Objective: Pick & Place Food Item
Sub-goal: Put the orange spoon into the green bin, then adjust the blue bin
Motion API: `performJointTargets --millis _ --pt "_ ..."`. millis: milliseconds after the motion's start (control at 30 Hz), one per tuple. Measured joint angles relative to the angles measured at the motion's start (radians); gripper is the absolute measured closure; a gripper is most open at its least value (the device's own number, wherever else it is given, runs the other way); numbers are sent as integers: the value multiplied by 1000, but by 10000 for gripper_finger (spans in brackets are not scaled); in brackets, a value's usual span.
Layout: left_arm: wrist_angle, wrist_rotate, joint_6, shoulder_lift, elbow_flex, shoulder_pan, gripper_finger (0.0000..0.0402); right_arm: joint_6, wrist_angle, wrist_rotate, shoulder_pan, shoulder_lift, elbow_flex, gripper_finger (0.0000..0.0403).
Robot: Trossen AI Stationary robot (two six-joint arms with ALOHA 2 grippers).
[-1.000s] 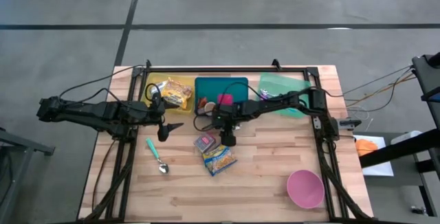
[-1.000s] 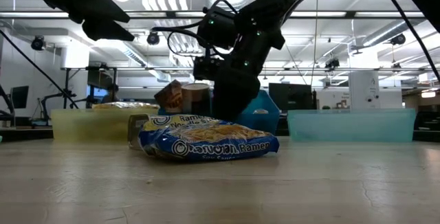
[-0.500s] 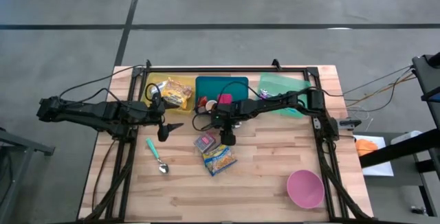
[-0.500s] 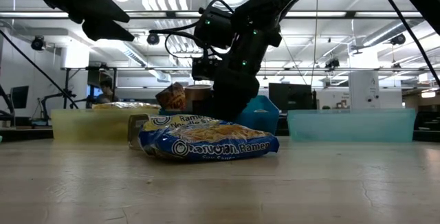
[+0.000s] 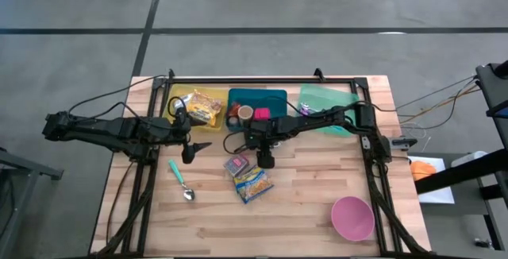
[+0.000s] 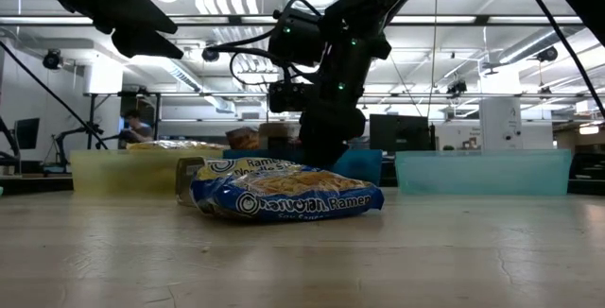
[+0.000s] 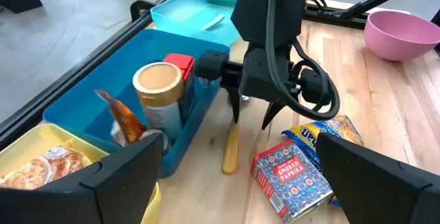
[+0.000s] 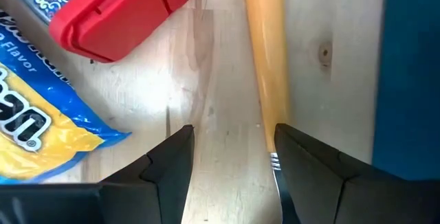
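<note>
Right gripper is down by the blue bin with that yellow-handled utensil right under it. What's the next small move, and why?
Probably shift the right gripper sideways to centre on the yellow handle, then lower and close. In the right wrist view the handle lies on the wood beside the blue bin, under one finger rather than between the two, and the open gripper holds nothing.

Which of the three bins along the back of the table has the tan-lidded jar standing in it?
The blue bin, the middle one; the jar stands upright inside. The yellow bin holds a noodle packet.
</note>
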Motion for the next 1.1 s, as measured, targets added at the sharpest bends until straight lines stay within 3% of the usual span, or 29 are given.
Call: performJointTargets --millis 700,967,1100 --pt "-2 0 -6 0 0 0 15 -21 -45 121 26 -24 -1 200" --pt "-7 1 -7 0 0 0 15 58 -85 -35 31 -24 -1 200" --pt "-9 2 -10 0 0 0 15 73 -111 -60 41 -31 -2 200"
